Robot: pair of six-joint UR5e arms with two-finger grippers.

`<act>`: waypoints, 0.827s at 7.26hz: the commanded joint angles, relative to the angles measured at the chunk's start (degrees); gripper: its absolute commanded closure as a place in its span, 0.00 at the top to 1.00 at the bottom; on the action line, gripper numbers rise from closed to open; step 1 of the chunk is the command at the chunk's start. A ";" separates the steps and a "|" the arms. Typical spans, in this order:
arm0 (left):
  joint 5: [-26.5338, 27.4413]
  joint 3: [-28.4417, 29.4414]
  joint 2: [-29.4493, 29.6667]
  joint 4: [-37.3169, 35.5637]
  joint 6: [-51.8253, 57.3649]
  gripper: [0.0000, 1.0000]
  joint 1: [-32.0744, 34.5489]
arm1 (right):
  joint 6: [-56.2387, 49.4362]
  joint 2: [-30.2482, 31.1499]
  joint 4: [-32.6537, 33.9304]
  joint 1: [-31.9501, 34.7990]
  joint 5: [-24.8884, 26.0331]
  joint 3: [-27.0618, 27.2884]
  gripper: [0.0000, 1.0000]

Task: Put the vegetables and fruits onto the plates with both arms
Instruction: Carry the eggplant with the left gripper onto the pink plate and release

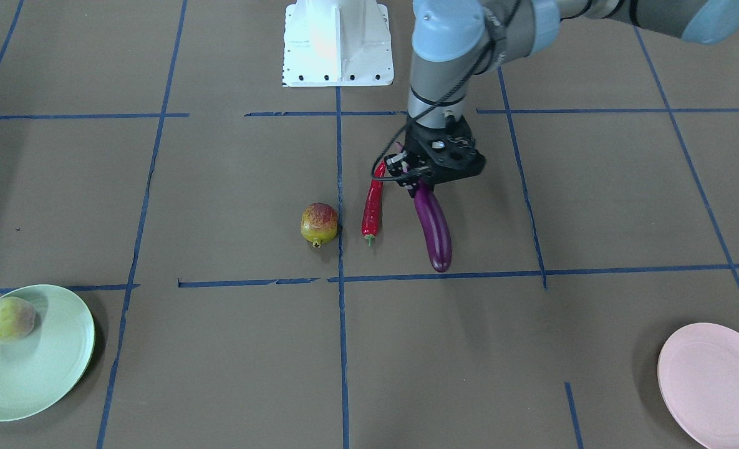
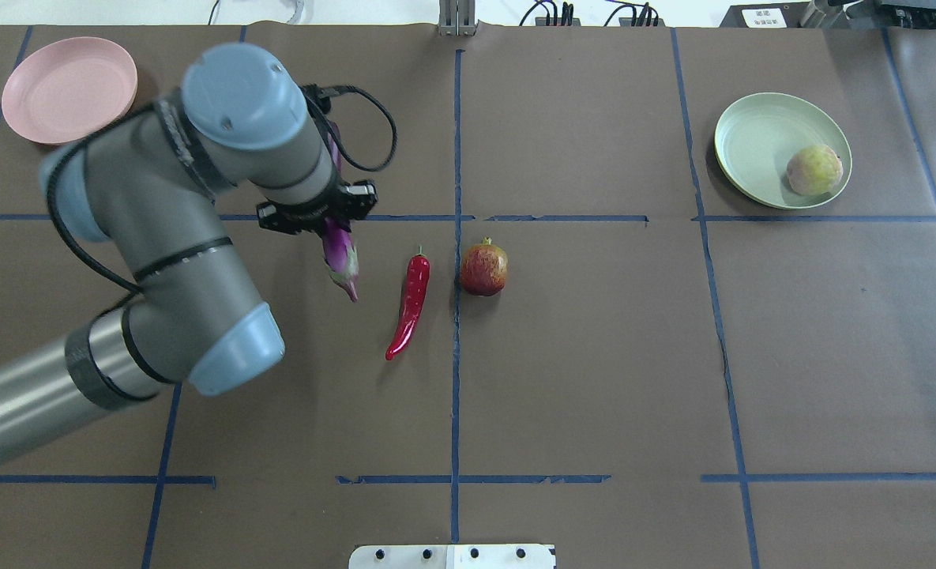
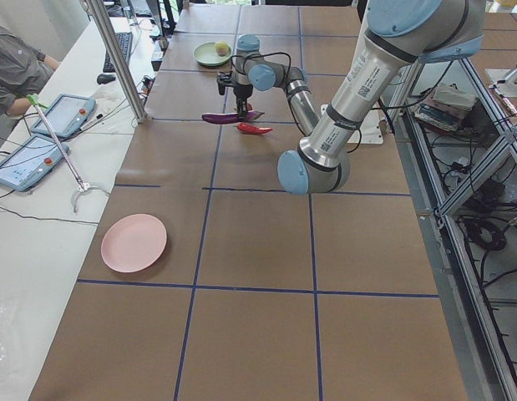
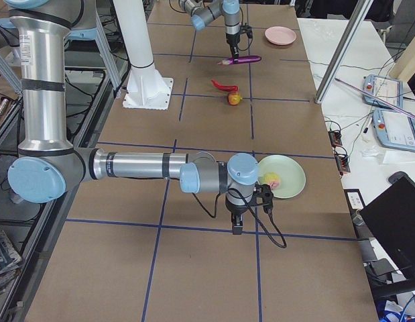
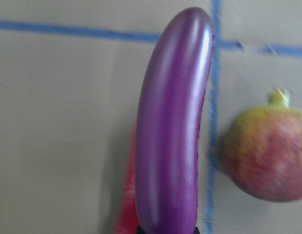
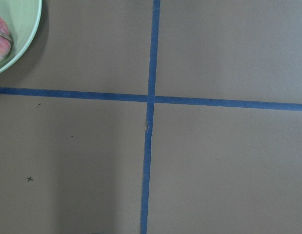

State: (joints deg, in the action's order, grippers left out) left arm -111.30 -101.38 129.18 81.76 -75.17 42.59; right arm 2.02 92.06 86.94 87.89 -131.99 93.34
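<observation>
My left gripper (image 1: 424, 184) is shut on the purple eggplant (image 1: 433, 227) near its capped end and holds it well above the table; the eggplant also shows in the overhead view (image 2: 340, 257) and fills the left wrist view (image 5: 172, 126). The red chili (image 1: 373, 206) lies beside it. The red-and-yellow mottled fruit (image 1: 319, 224) sits next to the chili. The pale fruit (image 1: 6, 319) rests on the mint plate (image 1: 38, 368). The pink plate (image 1: 712, 383) holds nothing. My right gripper (image 4: 236, 228) hangs beside the mint plate (image 4: 287, 178); it is open.
The white base block (image 1: 338, 43) stands at the robot's edge of the table. Blue tape lines (image 1: 340, 187) cross the brown table cover. A side bench with tablets (image 3: 41, 142) and a metal post (image 3: 120, 58) lies past the far edge.
</observation>
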 commanded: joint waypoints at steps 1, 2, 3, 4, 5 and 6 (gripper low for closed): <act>-9.62 7.28 -1.03 -0.29 14.09 0.05 13.78 | 0.09 0.05 -0.10 -0.17 -2.02 -0.09 1.00; -9.81 14.47 -0.95 0.32 22.79 0.05 18.62 | -0.69 0.05 -0.36 -0.09 -2.82 0.00 1.00; -9.82 23.68 -0.60 4.42 31.23 0.05 23.20 | -0.70 0.05 -1.32 -0.09 -2.66 0.00 1.00; -9.90 33.60 -0.60 13.42 36.19 0.05 26.11 | -0.87 0.31 -2.03 -0.18 -2.65 -0.09 1.00; -10.43 42.84 -0.60 21.25 41.28 0.05 28.40 | -0.53 0.31 -2.04 -0.18 -2.74 0.87 1.00; -10.60 49.54 -0.42 26.81 43.86 0.05 29.38 | -0.18 0.31 -1.95 -0.26 -2.92 1.23 1.00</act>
State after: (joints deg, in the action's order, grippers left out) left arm -121.58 -61.21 128.61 100.87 -35.79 69.97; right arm 1.51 92.34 85.05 87.69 -134.75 94.03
